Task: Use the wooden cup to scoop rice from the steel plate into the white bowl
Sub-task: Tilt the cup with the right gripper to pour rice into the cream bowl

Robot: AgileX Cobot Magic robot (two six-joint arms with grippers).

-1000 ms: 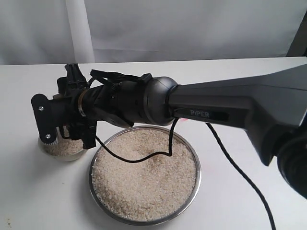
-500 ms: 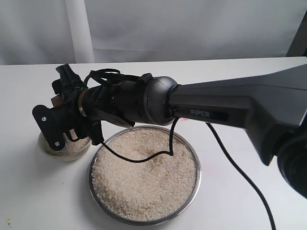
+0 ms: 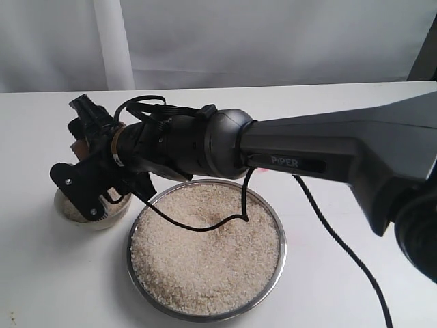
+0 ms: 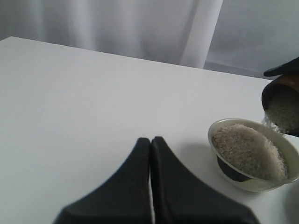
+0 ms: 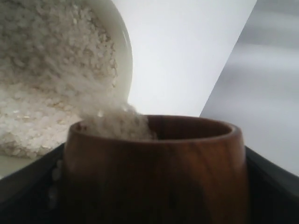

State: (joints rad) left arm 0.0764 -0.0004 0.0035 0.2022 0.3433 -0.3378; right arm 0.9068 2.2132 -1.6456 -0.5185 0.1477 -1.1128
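Note:
The wooden cup (image 5: 154, 172) is clamped between my right gripper's (image 5: 154, 198) black fingers (image 5: 273, 179). It is tipped over the white bowl (image 5: 122, 51), and rice (image 5: 117, 123) spills from its mouth onto the heap in the bowl. In the exterior view my right gripper (image 3: 85, 160) has reached across to the left and hovers over the white bowl (image 3: 109, 217), with the cup (image 3: 80, 147) barely showing. The steel plate (image 3: 278, 263) full of rice (image 3: 205, 256) lies in front. The left wrist view shows my left gripper (image 4: 150, 140) shut and empty, above bare table beside the bowl (image 4: 243, 183) and tipped cup (image 4: 280, 100).
A black cable (image 3: 341, 246) hangs from the right arm and dips onto the rice in the plate. The white table (image 3: 54, 287) has a grey curtain backdrop (image 3: 273, 41) along its far edge.
My right wrist has rolled further, tipping the cup more steeply over the white bowl. The left gripper's earlier state is not shown.

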